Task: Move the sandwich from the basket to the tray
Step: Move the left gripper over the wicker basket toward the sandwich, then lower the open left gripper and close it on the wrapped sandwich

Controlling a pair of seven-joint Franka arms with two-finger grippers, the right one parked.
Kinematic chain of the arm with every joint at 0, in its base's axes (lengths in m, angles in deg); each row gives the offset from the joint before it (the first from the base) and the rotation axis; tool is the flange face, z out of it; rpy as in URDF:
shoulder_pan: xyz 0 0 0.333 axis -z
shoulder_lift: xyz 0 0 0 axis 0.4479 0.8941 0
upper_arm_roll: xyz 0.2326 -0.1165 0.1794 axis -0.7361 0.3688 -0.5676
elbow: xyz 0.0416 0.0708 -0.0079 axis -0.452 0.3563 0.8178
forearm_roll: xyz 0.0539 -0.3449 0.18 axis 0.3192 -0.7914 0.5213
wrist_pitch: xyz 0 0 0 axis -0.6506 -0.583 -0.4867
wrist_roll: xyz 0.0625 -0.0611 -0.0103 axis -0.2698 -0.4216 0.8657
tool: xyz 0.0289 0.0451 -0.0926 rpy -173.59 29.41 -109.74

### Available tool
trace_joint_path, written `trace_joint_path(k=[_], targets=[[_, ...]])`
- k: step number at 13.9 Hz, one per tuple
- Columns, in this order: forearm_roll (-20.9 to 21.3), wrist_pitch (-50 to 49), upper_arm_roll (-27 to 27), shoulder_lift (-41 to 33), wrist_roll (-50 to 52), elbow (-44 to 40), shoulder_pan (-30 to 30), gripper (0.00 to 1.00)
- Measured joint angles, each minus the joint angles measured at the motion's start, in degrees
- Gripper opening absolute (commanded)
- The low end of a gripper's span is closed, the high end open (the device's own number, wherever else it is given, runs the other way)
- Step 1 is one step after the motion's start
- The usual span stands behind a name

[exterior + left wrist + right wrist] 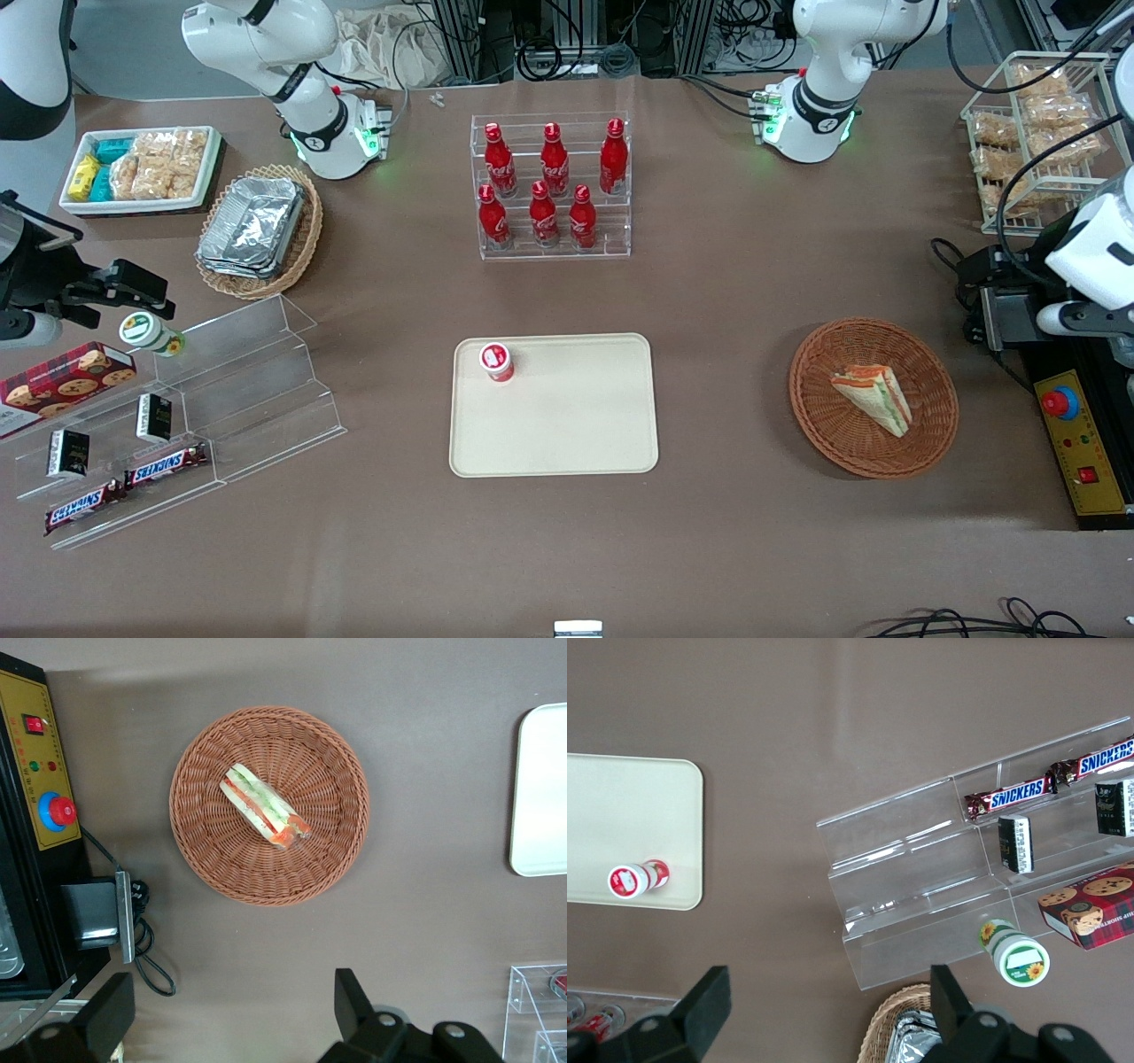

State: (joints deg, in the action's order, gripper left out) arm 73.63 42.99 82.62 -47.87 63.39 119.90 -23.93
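Note:
The sandwich (873, 399) (263, 806), a white-bread wedge with orange and green filling, lies on its side in the reddish-brown wicker basket (873, 462) (266, 888). The cream tray (567, 425) (540, 806) sits mid-table, toward the parked arm from the basket, with a small red-and-white bottle (497, 361) standing on one corner. My gripper (1085, 319) (232, 1014) hangs high at the working arm's end of the table, beside the basket and well above it. It is open, its black fingers (354, 1001) spread wide with only bare tabletop between them.
A black and yellow control box with a red button (1076, 443) (40, 806) and its cables lie close to the basket. A clear rack of red cola bottles (551, 190) stands farther from the camera than the tray. A wire rack of snacks (1036, 142) is near the table corner.

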Motion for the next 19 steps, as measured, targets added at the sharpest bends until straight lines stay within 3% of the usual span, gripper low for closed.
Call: trace_joint_path(k=[6, 11, 19], targets=[[-0.01, 17.60, -1.34, -0.75, 1.43, 16.12, -1.69, 1.00], [-0.04, 36.04, -1.01, 2.57, 13.79, 27.68, -1.64, 1.00], [-0.12, 45.42, -0.59, 11.39, 37.09, 28.76, -1.41, 1.00]])
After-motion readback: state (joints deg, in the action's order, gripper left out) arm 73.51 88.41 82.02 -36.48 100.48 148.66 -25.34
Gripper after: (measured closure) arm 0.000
